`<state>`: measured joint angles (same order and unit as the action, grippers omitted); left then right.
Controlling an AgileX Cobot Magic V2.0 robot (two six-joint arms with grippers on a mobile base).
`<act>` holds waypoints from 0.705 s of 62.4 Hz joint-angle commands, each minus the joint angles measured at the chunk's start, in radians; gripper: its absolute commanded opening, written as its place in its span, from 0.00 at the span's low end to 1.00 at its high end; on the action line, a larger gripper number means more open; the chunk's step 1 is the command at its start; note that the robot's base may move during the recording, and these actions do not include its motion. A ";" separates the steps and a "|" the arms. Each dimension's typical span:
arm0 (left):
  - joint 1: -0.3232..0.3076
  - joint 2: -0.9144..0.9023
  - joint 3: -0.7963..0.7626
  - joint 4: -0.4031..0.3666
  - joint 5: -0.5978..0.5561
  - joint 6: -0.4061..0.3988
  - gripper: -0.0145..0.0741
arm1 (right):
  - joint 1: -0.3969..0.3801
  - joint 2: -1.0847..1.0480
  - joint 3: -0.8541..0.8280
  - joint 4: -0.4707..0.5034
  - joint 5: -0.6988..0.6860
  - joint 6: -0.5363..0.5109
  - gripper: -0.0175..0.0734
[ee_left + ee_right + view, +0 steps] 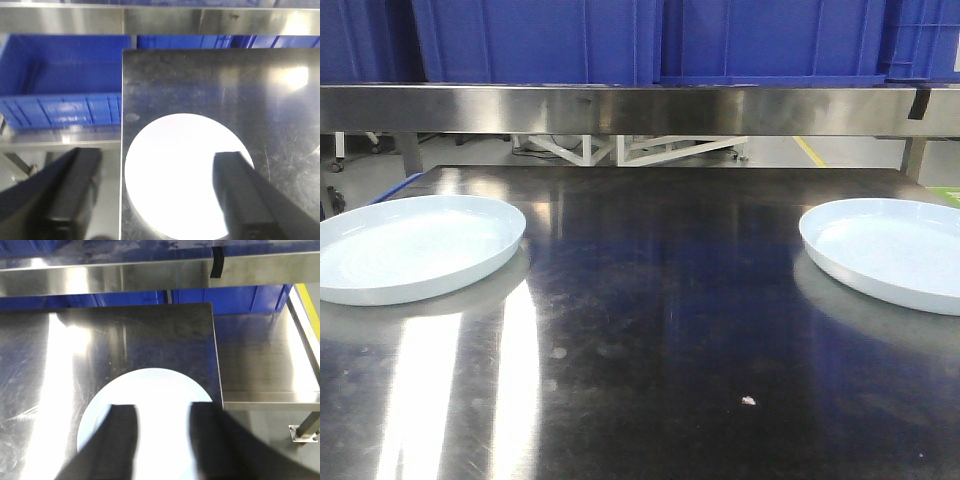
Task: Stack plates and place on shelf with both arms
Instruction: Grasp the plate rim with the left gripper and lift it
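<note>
Two pale bluish-white plates lie flat and apart on the steel table: the left plate (410, 245) near the left edge, the right plate (890, 250) near the right edge. No arm shows in the front view. In the left wrist view my left gripper (158, 161) hangs open above the left plate (180, 170), one finger past the table's left edge, the other over the plate. In the right wrist view my right gripper (164, 412) is open above the right plate (155, 390), nothing between its fingers. The shelf (640, 108) is a steel ledge across the back.
Blue plastic crates (650, 40) stand on the steel ledge behind the table. Another blue crate (60, 80) sits beside the table's left edge, lower down. A lower steel surface (265, 360) adjoins the table on the right. A small white crumb (748, 400) lies near the front.
</note>
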<state>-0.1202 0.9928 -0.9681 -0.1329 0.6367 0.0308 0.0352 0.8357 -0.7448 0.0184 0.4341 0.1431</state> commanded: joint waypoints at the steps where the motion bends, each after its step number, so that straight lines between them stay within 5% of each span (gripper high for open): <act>1: -0.009 0.026 -0.038 -0.014 -0.058 -0.044 0.82 | -0.006 -0.003 -0.036 0.003 -0.056 -0.006 0.80; 44: -0.005 0.463 -0.052 -0.027 -0.179 -0.066 0.82 | -0.006 -0.003 -0.036 0.003 -0.042 -0.006 0.80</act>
<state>-0.1202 1.4634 -0.9804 -0.1470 0.5222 -0.0257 0.0352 0.8373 -0.7448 0.0200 0.4608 0.1431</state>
